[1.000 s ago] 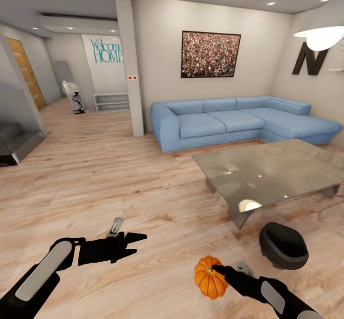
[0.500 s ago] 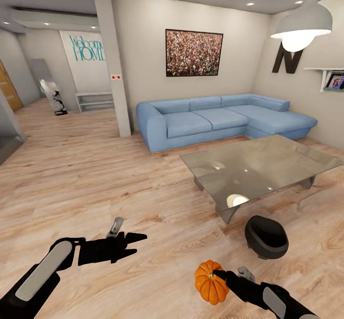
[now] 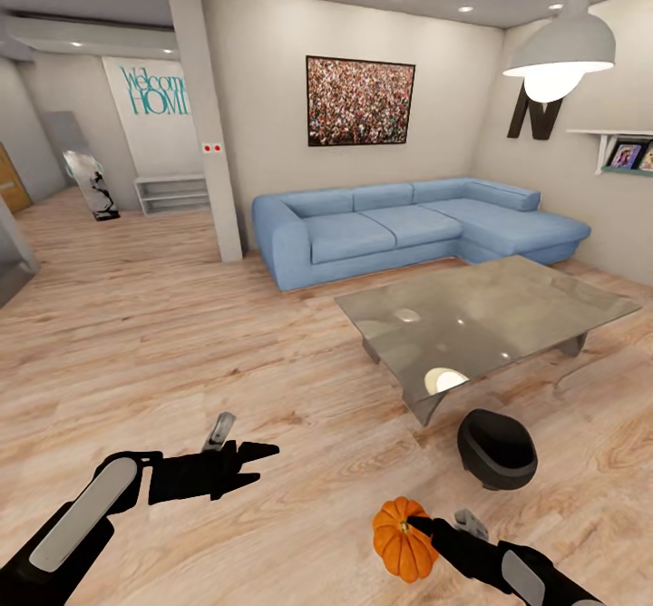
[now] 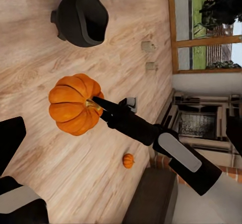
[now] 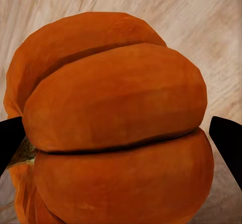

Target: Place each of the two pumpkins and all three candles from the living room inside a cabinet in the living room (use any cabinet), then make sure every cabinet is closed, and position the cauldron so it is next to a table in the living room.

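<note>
Floor (image 3: 227, 316) is light wood w/ visible grain, low surface (image 3: 481, 311) has glossy glass-like top, cauldron (image 3: 496, 447) matt black, pumpkin (image 3: 404, 540) smooth orange skin, sofa (image 3: 408, 225) blue cloth.

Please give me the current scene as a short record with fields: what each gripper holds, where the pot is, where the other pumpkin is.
right gripper: shut on an orange ribbed pumpkin
left gripper: open, holding nothing
round black cauldron: on the wooden floor, beside the glass-topped low table
second small orange pumpkin: lying on the floor
</note>
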Robot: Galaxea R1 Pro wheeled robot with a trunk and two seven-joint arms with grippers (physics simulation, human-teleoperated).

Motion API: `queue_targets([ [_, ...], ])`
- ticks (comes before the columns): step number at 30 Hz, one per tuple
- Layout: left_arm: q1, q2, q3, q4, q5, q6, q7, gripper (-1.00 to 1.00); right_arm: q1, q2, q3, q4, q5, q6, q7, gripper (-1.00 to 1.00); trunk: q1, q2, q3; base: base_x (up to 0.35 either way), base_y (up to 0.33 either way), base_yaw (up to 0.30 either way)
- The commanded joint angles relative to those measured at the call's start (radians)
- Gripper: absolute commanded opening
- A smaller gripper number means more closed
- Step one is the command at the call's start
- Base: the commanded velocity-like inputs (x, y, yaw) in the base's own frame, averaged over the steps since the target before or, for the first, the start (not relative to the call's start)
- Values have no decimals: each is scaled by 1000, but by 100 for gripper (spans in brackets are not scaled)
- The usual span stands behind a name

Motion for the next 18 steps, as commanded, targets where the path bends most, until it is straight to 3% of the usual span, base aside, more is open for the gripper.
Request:
queue_targets([
  [1,-1,1,-1,0,2,1,1,100,-1,-1,4,0,-7,5,-1,-100,0,0,-1,0,0,-104],
  [9,-1,2,-1,0,2,1,1,100,-1,-1,4,0,-7,5,-1,-100,0,0,-1,-2,0,-243],
  [18,-1,2,-1,0,2,2,1,100,-1,-1,4,0,-7,6,-1,-100,0,0,-1,-105,67,-280],
])
